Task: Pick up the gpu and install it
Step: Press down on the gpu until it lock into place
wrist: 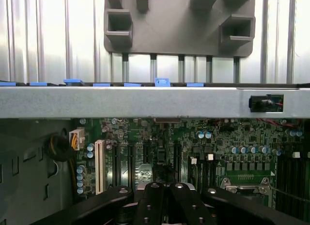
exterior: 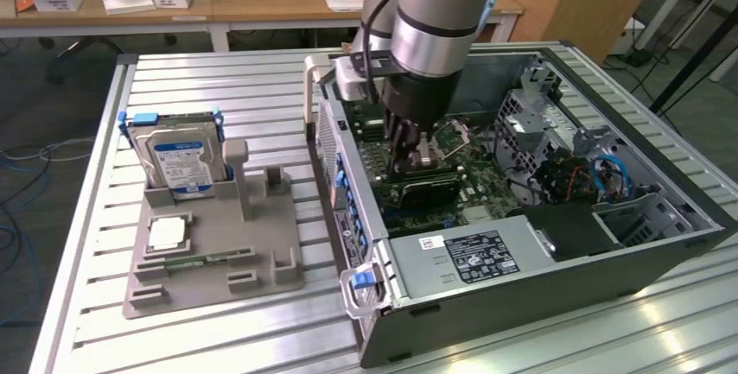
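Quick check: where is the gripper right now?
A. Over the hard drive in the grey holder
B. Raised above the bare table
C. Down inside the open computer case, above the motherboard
C: the gripper reaches down inside the computer case, just over the motherboard.

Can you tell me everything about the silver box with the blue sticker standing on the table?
The silver metal hard drive with a blue-and-white label stands upright on its edge, slotted into the grey plastic holder stand on the slatted metal table. Blue plastic rails run along its sides, with blue tabs poking out on top. It sits toward the exterior view's left, apart from the open computer case. Apart from its rails, only the holder touches it.
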Robot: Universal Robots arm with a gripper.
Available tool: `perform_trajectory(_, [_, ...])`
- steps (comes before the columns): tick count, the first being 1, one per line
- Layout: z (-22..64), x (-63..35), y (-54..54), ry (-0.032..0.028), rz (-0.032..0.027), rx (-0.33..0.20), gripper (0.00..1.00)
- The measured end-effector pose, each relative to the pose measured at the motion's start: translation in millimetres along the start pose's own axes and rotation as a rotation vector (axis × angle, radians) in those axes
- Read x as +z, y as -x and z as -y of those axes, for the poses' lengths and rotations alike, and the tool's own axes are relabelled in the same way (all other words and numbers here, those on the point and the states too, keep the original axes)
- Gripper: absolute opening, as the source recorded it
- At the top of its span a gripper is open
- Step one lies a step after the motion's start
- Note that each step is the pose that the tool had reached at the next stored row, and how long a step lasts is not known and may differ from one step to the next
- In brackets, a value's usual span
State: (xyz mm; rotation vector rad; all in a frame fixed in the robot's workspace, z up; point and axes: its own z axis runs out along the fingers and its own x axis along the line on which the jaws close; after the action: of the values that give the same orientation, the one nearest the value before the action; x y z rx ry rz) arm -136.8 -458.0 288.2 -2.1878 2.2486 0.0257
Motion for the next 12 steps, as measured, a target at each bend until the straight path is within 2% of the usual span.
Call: perform_trajectory(12, [-7.4, 0.1, -0.2, 0.0000, 0.0001, 0.000, 0.11])
